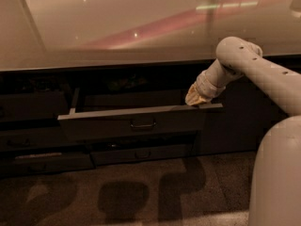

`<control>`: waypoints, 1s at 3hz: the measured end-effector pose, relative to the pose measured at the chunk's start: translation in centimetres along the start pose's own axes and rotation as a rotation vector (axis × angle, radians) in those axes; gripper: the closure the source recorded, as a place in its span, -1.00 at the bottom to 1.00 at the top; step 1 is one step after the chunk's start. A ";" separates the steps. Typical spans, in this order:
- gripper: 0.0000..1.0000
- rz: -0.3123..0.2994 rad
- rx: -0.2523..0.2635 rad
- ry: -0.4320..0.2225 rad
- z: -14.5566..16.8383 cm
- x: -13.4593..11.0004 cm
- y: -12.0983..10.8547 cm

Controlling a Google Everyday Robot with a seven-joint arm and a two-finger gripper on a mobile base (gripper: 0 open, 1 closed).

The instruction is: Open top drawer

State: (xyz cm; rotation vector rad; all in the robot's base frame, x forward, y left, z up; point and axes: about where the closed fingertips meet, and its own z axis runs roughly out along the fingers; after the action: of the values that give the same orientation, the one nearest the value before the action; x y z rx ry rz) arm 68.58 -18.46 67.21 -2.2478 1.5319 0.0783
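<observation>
At centre frame, below the pale countertop (pixel 141 27), the top drawer (pixel 108 124) stands pulled partly out, with the gripper (pixel 196 99) at its upper right edge, grip state impossible to tell.

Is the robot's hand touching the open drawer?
Cannot tell. In the camera view the gripper sits at the top drawer's upper edge near its right end. No gap shows, but the gripper may only be behind that edge.

The pulled-out top drawer (pixel 108 124) sticks out past the surface, open from above; the tool (pixel 196 98) fills its right end.
</observation>
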 end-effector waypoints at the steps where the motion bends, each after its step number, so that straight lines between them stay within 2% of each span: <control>1: 1.00 -0.002 -0.001 -0.017 0.2 0.2 0.1; 2: 0.64 -0.002 -0.001 -0.017 0.2 0.2 0.1; 3: 0.15 -0.002 -0.001 -0.017 0.2 0.2 0.1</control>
State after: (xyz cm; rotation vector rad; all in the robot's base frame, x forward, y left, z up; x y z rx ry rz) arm 68.60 -18.62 66.92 -2.2434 1.5211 0.0978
